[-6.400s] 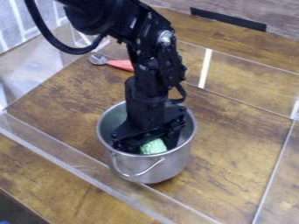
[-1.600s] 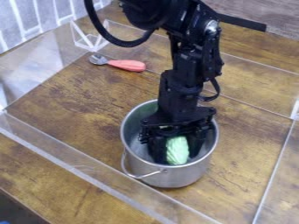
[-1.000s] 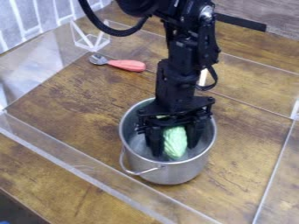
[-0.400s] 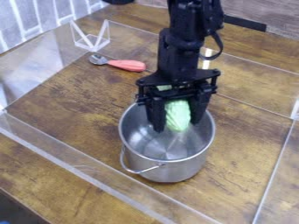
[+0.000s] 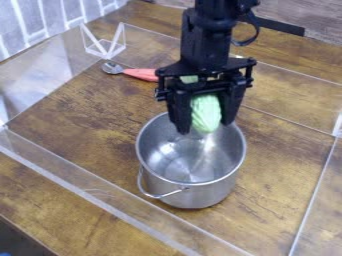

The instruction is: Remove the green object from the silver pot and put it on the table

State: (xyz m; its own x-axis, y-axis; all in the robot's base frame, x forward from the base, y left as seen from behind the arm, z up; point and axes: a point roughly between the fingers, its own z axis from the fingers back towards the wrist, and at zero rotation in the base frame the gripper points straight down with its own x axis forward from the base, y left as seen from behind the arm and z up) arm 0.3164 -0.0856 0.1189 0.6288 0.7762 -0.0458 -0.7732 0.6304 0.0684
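The green toy vegetable [image 5: 206,113] was held in the jaws [image 5: 205,106], lifted to just above the silver pot's [image 5: 191,168] rim; placing on the worktop [image 5: 80,150] was left to be done.

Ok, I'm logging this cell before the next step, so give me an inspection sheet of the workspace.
Surface: brown wood-plank table, grain visible
Pot: silver pot upright on the table, wire handle hanging at its side
Green object: green object in the end effector, at the pot's far rim, not on the table
Clutter: red-handled tool lying beyond the pot
End effector: end effector closed on the green object
Cables: black cable beside the arm, near the top edge
Surroundings: clear walls around the work area
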